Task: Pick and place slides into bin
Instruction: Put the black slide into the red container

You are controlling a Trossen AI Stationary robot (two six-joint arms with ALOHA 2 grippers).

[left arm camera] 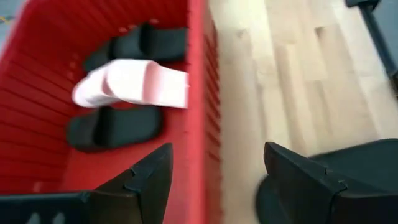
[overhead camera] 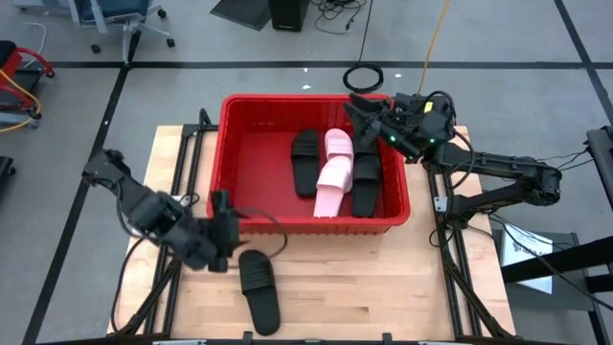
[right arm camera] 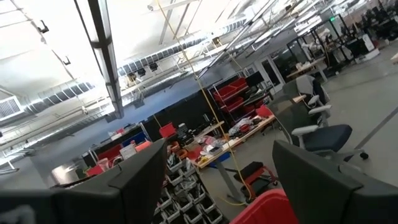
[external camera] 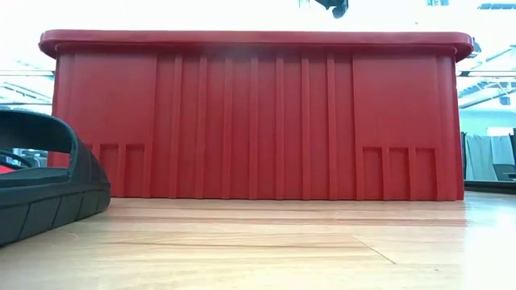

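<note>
Slides are seen gathered inside the red bin (overhead camera: 235,153) at the far centre of the wooden counter (overhead camera: 383,287): a black slide (overhead camera: 306,162) on the left, two pink slides (overhead camera: 333,172) overlapping in the middle, another black slide (overhead camera: 367,182) on the right. One more black slide (overhead camera: 260,289) is left on the counter, just near of the bin's front wall. The left end effector (overhead camera: 221,213) is held released over the bin's near-left rim. The right end effector (overhead camera: 361,110), also released, is raised above the bin's far-right corner.
</note>
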